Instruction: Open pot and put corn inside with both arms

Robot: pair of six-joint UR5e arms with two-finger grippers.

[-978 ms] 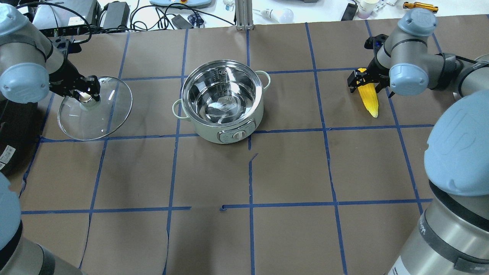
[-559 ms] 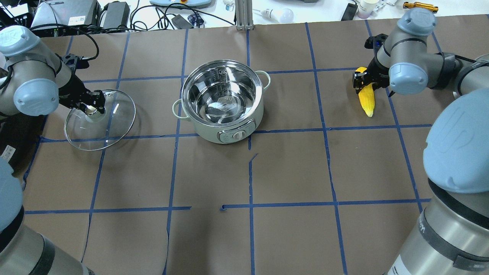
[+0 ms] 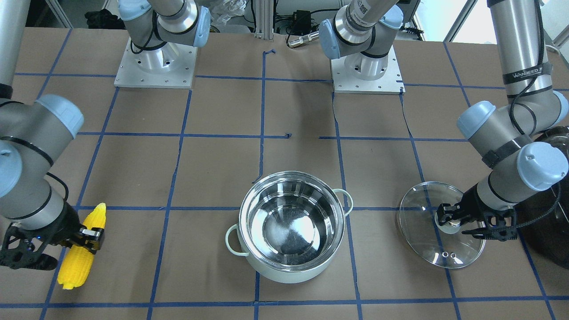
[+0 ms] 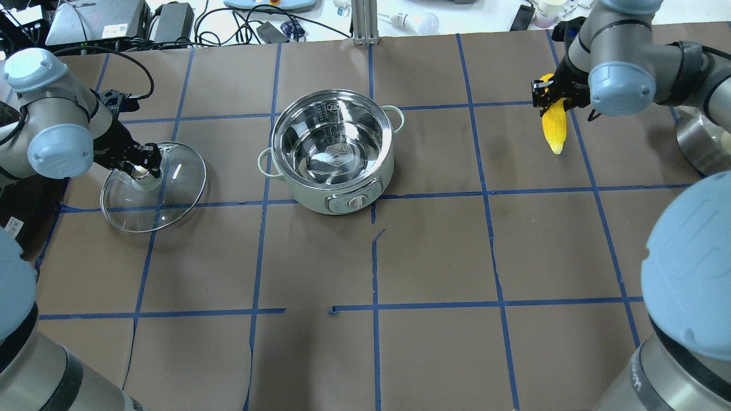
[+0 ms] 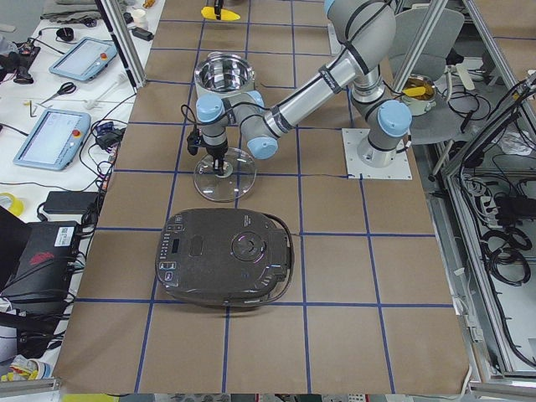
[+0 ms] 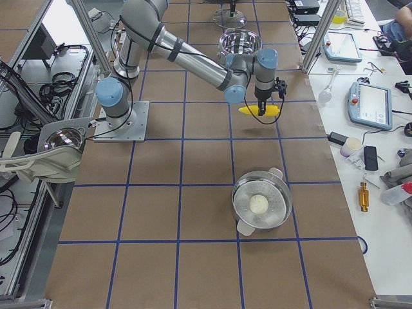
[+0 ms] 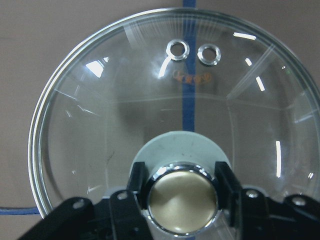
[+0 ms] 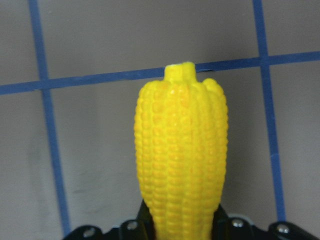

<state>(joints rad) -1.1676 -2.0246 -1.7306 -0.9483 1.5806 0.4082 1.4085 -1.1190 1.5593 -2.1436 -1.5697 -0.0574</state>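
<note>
The mint-green pot (image 4: 320, 200) stands open in the table's middle, its steel inside empty; it also shows in the front view (image 3: 289, 273). My left gripper (image 4: 140, 166) is shut on the beige knob (image 7: 182, 200) of the glass lid (image 4: 171, 200), held level and low over the table to the pot's left. I cannot tell whether the lid touches the table. My right gripper (image 4: 551, 98) is shut on the thinner part of the yellow corn (image 4: 554, 130), held above the table far to the pot's right. The corn's stalk end points away in the right wrist view (image 8: 182, 150).
A large black appliance (image 5: 226, 255) sits on the table's left end, just beyond the lid. A second steel pot (image 6: 261, 205) stands at the right end. Cables, tablets and bottles lie along the far edge (image 4: 240, 23).
My left gripper has carried the lid a little to the right and nearer, and lowered it. My right gripper has lifted the corn and moved it toward the far edge.
</note>
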